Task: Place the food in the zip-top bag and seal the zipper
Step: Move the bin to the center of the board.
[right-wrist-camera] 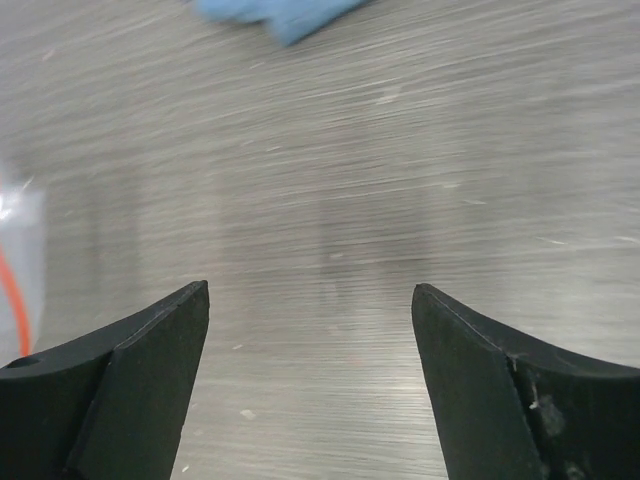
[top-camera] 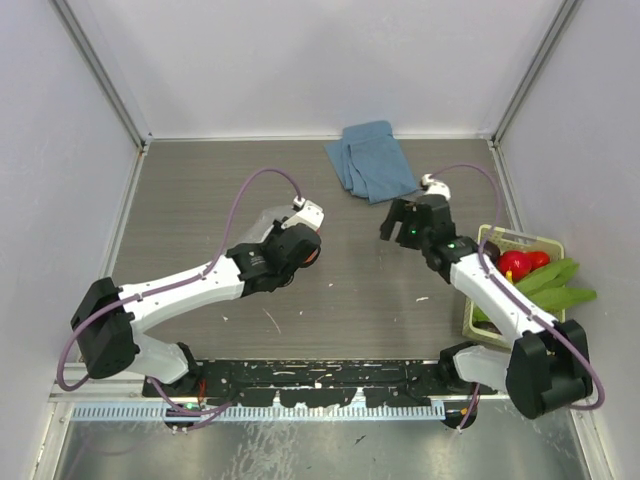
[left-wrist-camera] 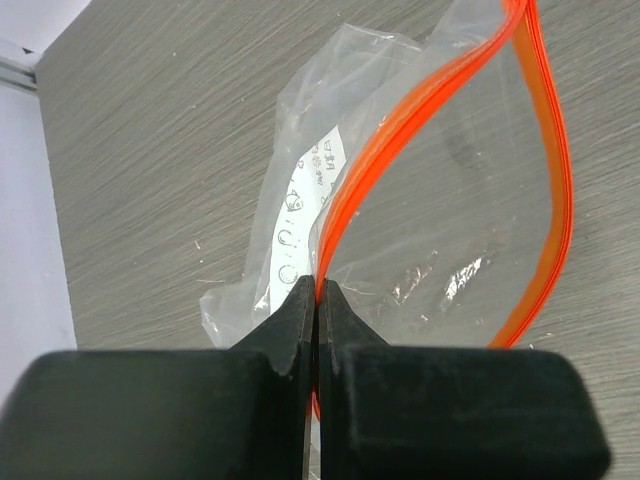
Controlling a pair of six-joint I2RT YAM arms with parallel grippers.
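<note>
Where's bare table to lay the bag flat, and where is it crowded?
Bare: far-left corner, between wall and bag; also the middle, between left pincer and right pincer, nearer than the cloth. Crowded: right edge, basket and right arm.

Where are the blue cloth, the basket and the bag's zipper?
blue cloth (top-camera: 372, 158): top view, its middle.
basket (top-camera: 515, 233): top view, far rim.
zipper (left-wrist-camera: 363, 168): left wrist view, midway along the strip.

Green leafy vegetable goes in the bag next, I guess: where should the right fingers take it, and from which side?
Probably from above, the right fingers across the green leafy vegetable where its long leaves overhang the basket on the right; red fruits crowd its inner end.
</note>
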